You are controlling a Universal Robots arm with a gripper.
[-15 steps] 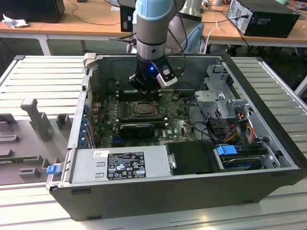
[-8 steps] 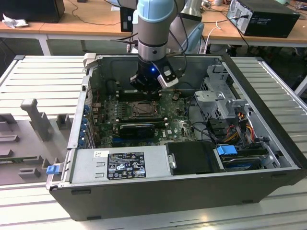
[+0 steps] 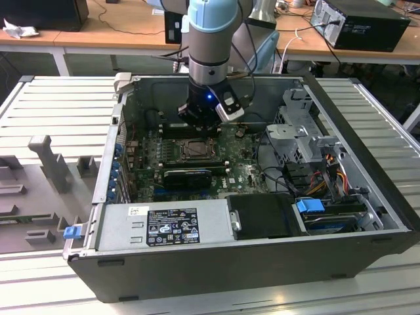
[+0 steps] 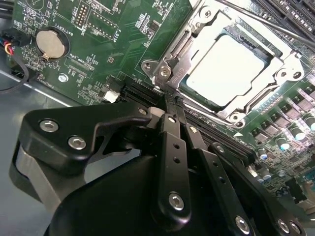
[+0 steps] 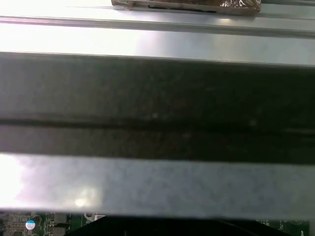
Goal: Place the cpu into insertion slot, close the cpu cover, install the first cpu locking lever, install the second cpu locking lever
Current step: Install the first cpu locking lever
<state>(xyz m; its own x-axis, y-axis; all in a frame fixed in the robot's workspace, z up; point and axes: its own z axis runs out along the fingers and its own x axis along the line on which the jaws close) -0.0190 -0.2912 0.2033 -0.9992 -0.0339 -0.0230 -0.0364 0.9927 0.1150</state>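
Inside the open computer case [image 3: 262, 262], which lies on its side on a ribbed metal table [image 3: 59, 105], the gripper [image 3: 199, 120] is held low over the green motherboard [image 3: 249, 174], just behind the insertion slot [image 3: 196, 150] as the exterior view shows it. Above the gripper the pale blue and grey arm [image 3: 209, 33] is seen standing upright.

In the second wrist view the black fingers [image 4: 172, 147] are seen drawn together into a narrow pair, with nothing visibly gripped between them; their tips end at the corner of the socket beside a thin metal lever [image 4: 170, 66]. Whether the tips touch that lever cannot be told.

The cpu [image 4: 229, 69] is seated flat in the socket, its pale metal face turned up. The cpu cover [image 4: 197, 39] is laid down around it, so that the chip's face is framed by the silver plate's cut-out. Long black memory slots [image 4: 285, 10] are seen past the far side of the socket, and a round coin battery [image 4: 50, 43] is set in the board well apart from it.

In the first wrist view a dark band of the case wall [image 5: 157, 108] is shown, with a sliver of green board [image 5: 39, 223] beneath.
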